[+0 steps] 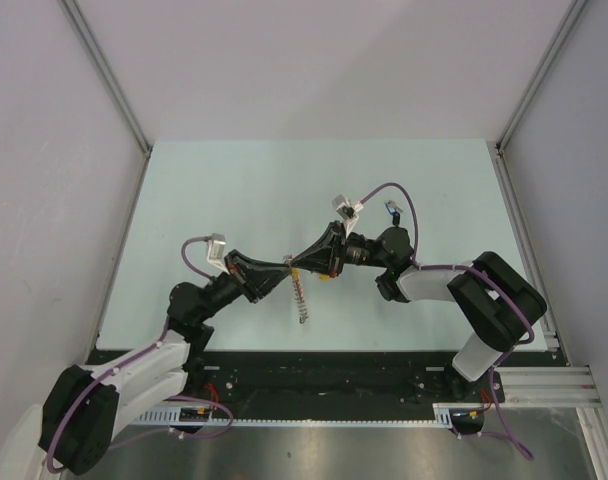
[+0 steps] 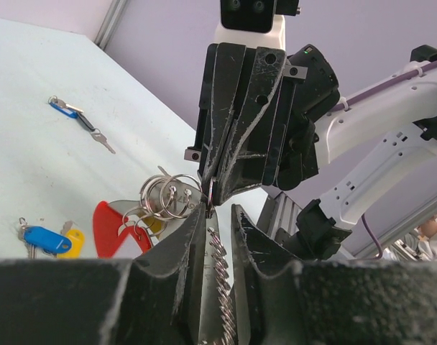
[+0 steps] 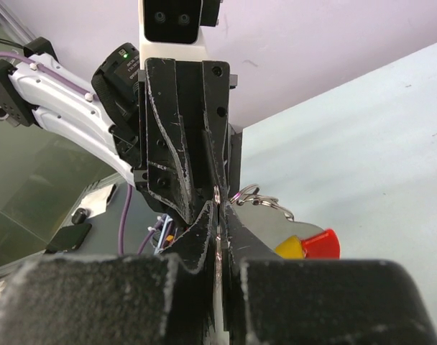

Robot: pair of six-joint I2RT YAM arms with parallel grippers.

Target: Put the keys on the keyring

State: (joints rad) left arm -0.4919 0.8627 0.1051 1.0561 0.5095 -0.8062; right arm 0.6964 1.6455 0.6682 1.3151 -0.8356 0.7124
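Two hands, left hand (image 2: pixel 217 219) and right hand (image 3: pixel 217 215), and one desk (image 1: pixel 234 190). One coiled keyring (image 2: pixel 220 262). Six keys (image 2: pixel 46 238): two blue-headed, two yellow, one red (image 2: pixel 114 228), one dark (image 2: pixel 85 121). Split rings (image 2: pixel 177 194): four, probably, since they overlap.

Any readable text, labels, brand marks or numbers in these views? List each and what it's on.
No readable text in any view.
The keys: their coloured heads look blank.
The fingers: scratches only, no markings.
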